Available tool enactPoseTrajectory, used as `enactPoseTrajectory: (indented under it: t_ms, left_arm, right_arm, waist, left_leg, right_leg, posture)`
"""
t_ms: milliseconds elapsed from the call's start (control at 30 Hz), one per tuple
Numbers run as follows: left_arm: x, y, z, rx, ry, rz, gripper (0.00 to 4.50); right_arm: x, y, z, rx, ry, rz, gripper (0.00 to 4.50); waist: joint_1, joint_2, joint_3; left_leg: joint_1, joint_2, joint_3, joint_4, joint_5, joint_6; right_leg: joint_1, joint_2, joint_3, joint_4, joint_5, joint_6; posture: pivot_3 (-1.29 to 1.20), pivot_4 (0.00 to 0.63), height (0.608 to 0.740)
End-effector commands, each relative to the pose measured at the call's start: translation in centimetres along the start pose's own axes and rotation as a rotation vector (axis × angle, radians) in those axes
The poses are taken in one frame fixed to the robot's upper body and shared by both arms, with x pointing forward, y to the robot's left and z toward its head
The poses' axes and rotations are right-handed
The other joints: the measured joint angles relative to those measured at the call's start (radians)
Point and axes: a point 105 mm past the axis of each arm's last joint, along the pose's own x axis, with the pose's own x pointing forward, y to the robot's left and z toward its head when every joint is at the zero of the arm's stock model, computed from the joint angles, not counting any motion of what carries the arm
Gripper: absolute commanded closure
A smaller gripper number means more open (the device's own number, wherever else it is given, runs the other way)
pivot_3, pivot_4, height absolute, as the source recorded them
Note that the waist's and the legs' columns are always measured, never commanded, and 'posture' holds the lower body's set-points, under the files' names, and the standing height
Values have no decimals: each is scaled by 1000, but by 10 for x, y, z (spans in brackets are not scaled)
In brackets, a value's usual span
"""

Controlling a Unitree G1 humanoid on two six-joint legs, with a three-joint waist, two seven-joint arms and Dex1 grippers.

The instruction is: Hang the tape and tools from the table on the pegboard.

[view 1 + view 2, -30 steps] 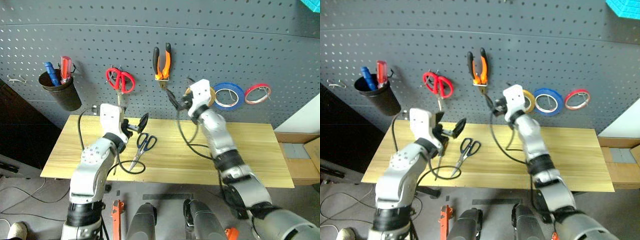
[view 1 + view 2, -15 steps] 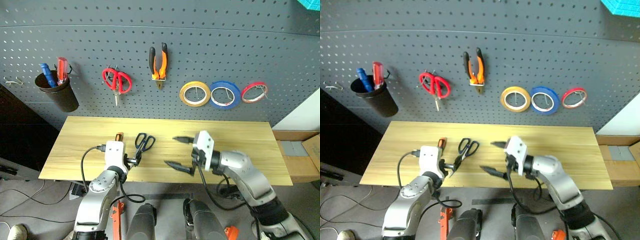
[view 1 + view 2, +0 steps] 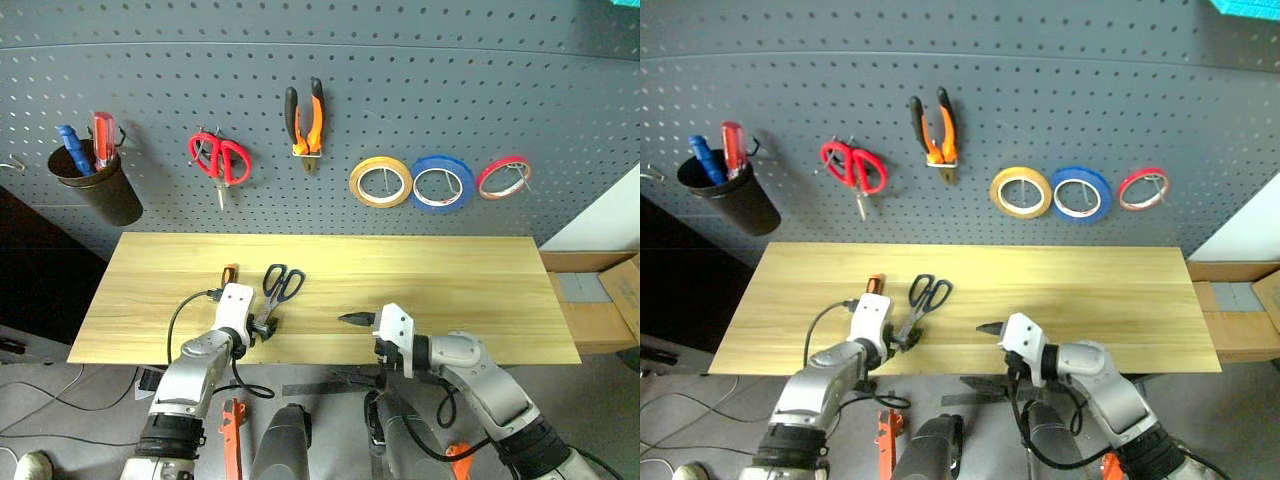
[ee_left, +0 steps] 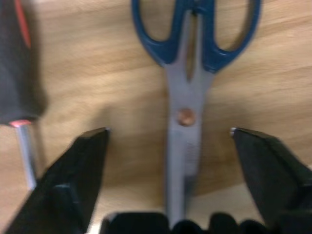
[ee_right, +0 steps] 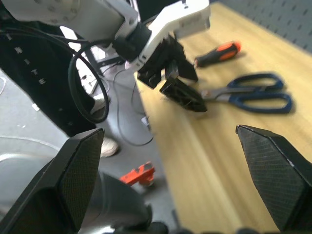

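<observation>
The yellow tape [image 3: 380, 182] and the orange-and-black pliers [image 3: 305, 120] hang on the grey pegboard [image 3: 450, 80]. Dark-handled scissors [image 3: 280, 289] and a small orange-and-black screwdriver [image 3: 228, 275] lie on the wooden table [image 3: 450, 280], left of centre. My left gripper [image 3: 264, 325] is low at the table's near edge. In the left wrist view its open fingers [image 4: 83, 170] straddle the scissors' blades [image 4: 187, 117] without touching them. My right gripper [image 3: 352, 347] is open and empty at the near edge, turned towards the left gripper [image 5: 180, 90].
On the pegboard, a black cup [image 3: 95, 190] holds a blue and a red screwdriver, with red-handled scissors [image 3: 218, 160] beside it. Blue [image 3: 442, 184] and red [image 3: 503, 177] tape rolls hang right of the yellow one. A wooden side surface [image 3: 600, 310] adjoins the table on the right.
Both arms have dropped from the pegboard to the table's near edge. The right gripper left the yellow tape hanging. The left gripper sank onto the scissors' blades. The camera tilted down.
</observation>
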Motion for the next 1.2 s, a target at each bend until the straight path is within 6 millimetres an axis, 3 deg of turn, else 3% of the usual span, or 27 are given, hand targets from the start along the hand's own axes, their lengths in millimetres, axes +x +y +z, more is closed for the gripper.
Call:
enactPoseTrajectory:
  t_ms: [33,267,433,700,867,1033,1200]
  left_arm:
    - [0,-2,-10,12,45,-28,1622]
    - [-1,-1,-7,23,43,-41,4018]
    - [-3,0,-10,33,46,-41,4042]
    - [-15,-17,7,86,-71,-35,4042]
    - [-46,-31,16,115,-186,17,4042]
    - [-92,-47,27,103,-345,54,4042]
    - [-129,-45,57,118,-538,165,4042]
  right_arm:
    - [0,-5,5,-12,-20,-23,0]
    - [3,-9,6,-16,-23,-42,0]
    - [0,-13,5,-15,-29,-73,0]
    - [-8,-22,4,-2,-24,-117,0]
    - [-16,-23,21,34,-96,-153,0]
    - [-28,-28,50,76,-195,-204,0]
    - [-35,-38,75,106,-312,-256,0]
  waist:
    - [-3,0,0]
    - [-6,0,0]
    - [-5,0,0]
    - [10,-3,-3]
    - [19,-5,-9]
    - [25,-7,-28]
    - [36,-6,-66]
  left_leg:
    - [0,0,0,0,0,0]
    - [0,-2,-1,0,0,-2]
    - [0,-2,-2,0,0,-2]
    - [-1,-2,-3,0,0,-3]
    - [-3,-2,-6,0,0,-11]
    - [-6,-3,-7,1,0,-11]
    - [-6,-3,-3,1,0,-11]
  right_leg:
    - [0,0,0,0,0,0]
    - [0,-6,1,0,-1,3]
    - [0,-7,0,0,-1,3]
    - [0,-8,0,0,-1,3]
    - [-1,-11,0,-1,-1,3]
    - [-1,-12,0,-2,-1,3]
    - [-1,-11,-2,-2,-1,3]
  posture:
    - [19,292,740]
    - [29,268,740]
    - [88,248,740]
    - [136,206,740]
    - [128,167,740]
    - [131,131,740]
    - [168,88,740]
